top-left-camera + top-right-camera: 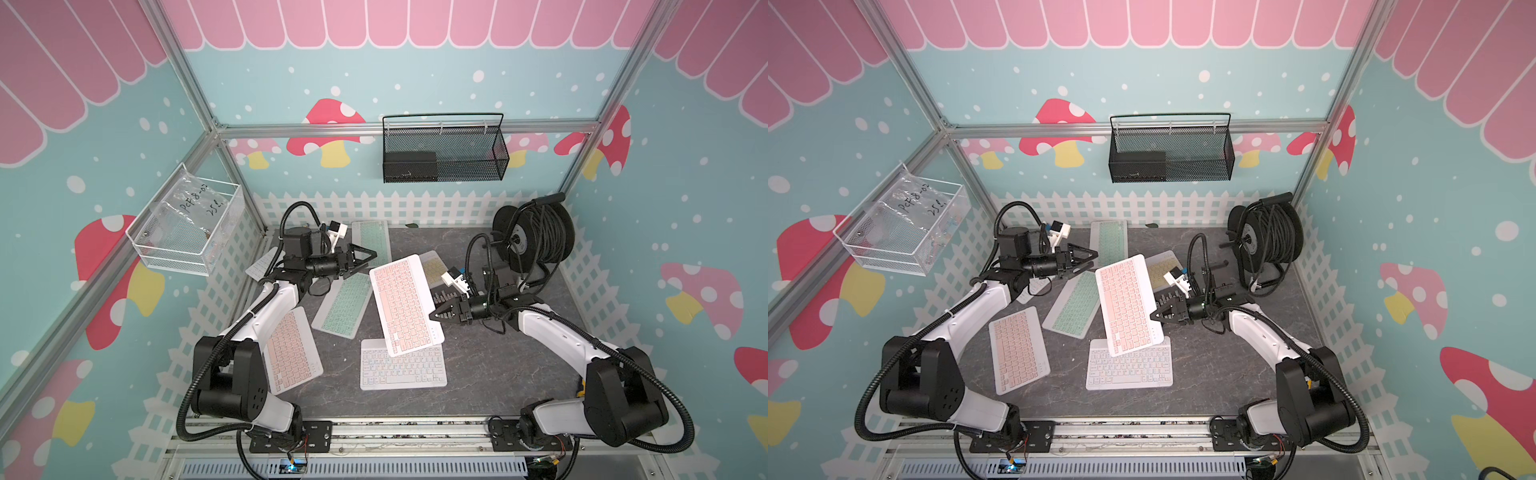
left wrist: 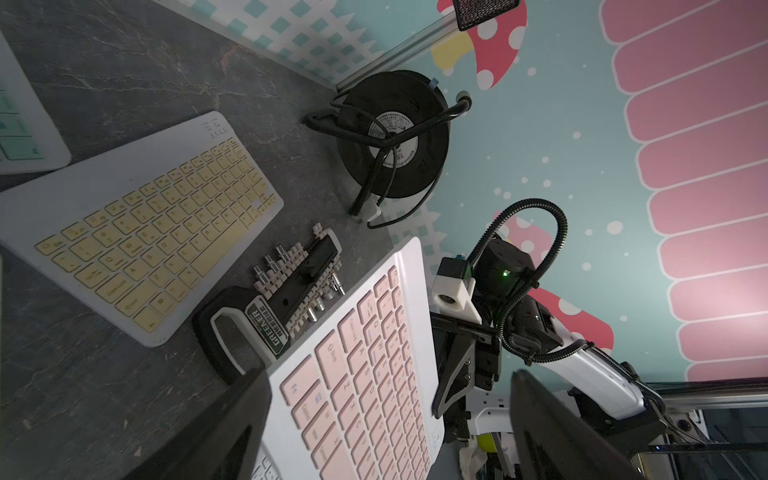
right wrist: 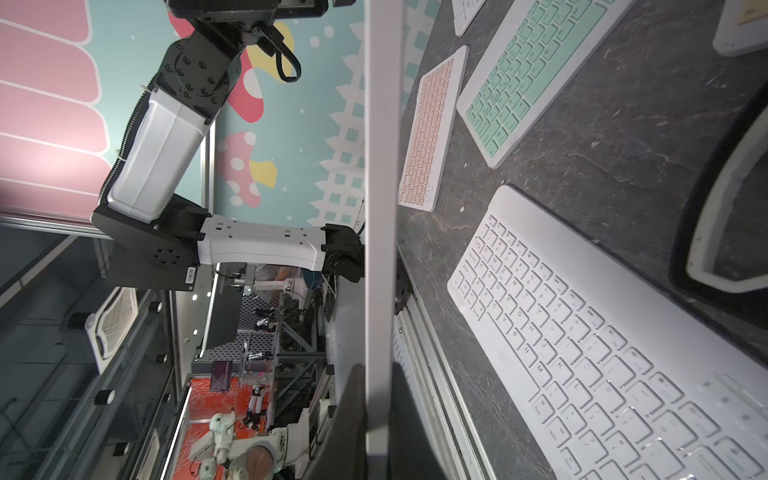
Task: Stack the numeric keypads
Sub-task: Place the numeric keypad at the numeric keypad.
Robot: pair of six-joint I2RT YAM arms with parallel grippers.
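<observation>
In the middle of both top views the right claw (image 1: 434, 315) is clamped on the edge of a pink keypad (image 1: 401, 305) — it hangs tilted over the white keypad (image 1: 403, 372) on the surface (image 1: 498, 365) — while the left claw (image 1: 366, 262), jaws apart, is near its upper corner.

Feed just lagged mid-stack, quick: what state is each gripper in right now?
Left gripper: open, holding nothing.
Right gripper: closed on the edge of the raised pink keypad.
</observation>
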